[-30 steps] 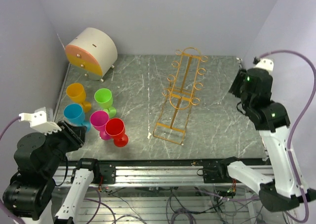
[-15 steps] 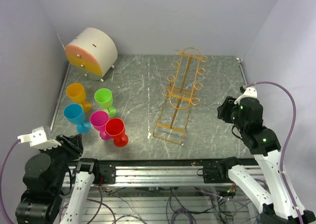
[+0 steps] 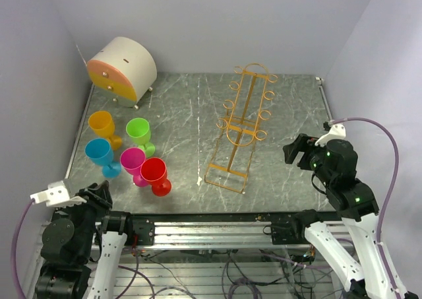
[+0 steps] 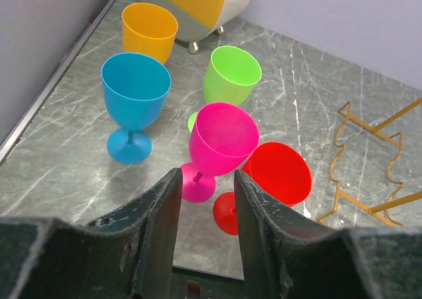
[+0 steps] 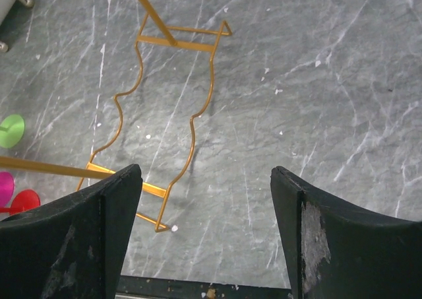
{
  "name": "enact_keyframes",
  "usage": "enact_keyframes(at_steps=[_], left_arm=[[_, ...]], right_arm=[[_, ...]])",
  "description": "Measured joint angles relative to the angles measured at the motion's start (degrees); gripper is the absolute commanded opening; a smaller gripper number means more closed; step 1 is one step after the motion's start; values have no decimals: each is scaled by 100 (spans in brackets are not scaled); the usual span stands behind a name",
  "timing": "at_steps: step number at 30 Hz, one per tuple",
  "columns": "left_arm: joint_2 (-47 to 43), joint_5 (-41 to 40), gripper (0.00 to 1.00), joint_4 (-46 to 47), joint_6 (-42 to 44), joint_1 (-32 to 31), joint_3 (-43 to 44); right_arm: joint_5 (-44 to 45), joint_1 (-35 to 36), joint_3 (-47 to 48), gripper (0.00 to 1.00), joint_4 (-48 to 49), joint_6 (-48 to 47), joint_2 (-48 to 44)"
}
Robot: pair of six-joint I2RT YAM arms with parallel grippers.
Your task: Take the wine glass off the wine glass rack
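The wine glass rack, a golden wire frame, stands mid-table with bare hooks; its base also shows in the right wrist view. Several wine glasses stand upright on the table to its left: orange, green, blue, pink and red. My left gripper hovers at the near edge, just short of the pink and red glasses, open and holding nothing. To the right of the rack, my right gripper hangs wide open over bare marble.
A round white drawer box with an orange front sits at the back left. Purple walls close in the left, back and right sides. The metal rail runs along the near table edge.
The right arm has come down and in from the right wall toward the rack, and its jaws have spread wider. The left arm has drawn back and sunk toward the near-left corner.
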Motion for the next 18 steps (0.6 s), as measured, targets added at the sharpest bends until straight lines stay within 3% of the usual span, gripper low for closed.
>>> enact_keyframes(at_steps=[11,18], left_arm=[[894,466,46,422,413,0,-197],[2142,953,43,592,520,0,-177]], right_arm=[[-216,0,-96,80,7,-22,59],[-256,7,-140,81,7,-22,96]])
